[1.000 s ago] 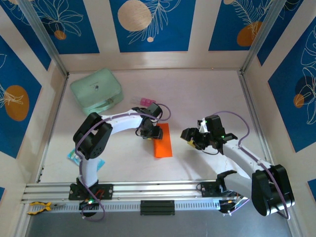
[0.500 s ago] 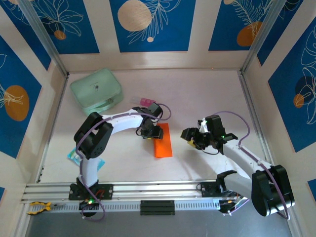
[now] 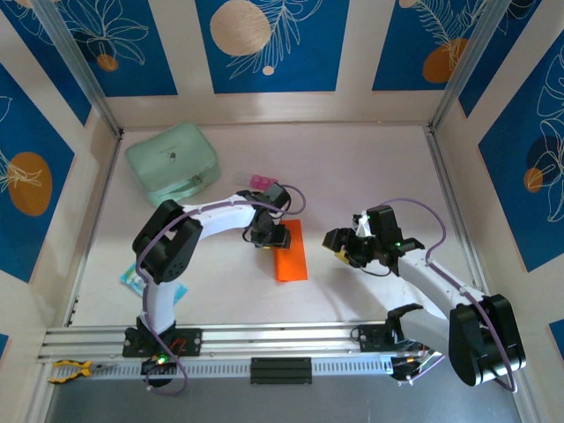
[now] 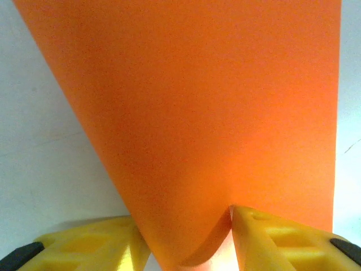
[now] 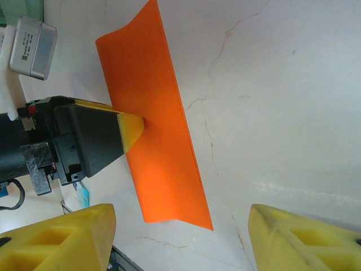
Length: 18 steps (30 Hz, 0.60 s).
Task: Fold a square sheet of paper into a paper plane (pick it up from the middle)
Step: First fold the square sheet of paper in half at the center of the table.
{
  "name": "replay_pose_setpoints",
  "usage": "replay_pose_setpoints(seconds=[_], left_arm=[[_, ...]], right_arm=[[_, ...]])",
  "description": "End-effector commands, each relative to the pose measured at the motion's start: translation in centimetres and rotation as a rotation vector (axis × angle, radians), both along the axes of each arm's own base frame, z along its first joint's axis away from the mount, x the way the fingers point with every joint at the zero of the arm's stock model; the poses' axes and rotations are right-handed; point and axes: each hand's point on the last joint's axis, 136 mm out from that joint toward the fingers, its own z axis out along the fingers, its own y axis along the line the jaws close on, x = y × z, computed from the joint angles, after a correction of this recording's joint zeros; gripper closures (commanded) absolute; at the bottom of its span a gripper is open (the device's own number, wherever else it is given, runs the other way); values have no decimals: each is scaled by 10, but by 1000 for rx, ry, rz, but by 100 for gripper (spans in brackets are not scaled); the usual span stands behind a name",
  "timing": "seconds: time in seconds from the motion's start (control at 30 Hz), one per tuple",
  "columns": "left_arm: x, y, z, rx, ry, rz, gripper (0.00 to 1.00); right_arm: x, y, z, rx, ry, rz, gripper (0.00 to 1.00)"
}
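The left gripper [image 3: 275,238] is part open at the nine-o'clock edge of the paper sheet [image 3: 293,257], which is lying twelve-to-six, while the right gripper [image 3: 340,247] is hovering open and empty at three o'clock.

A mint-green case [image 3: 173,163] sits at the tabletop's [image 3: 352,167] far left, a small pink block [image 3: 258,181] nearby; a yellow-handled tool [image 3: 69,370] lies at the near-left edge.

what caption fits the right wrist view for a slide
Left gripper stands part open at the thin bright orange sheet of paper, folded narrow on the white table, facing the open right gripper.
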Motion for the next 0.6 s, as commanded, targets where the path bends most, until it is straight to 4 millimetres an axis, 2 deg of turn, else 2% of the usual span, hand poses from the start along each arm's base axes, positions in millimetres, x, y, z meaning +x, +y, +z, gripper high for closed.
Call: replay_pose_setpoints(seconds=[0.0,0.57], left_arm=[[-3,42,-42,197,32,16,51],[-4,40,-47,191,42,-2,48]], right_arm=[[-9,0,-3,15,25,13,35],[-9,2,-4,28,25,16,35]])
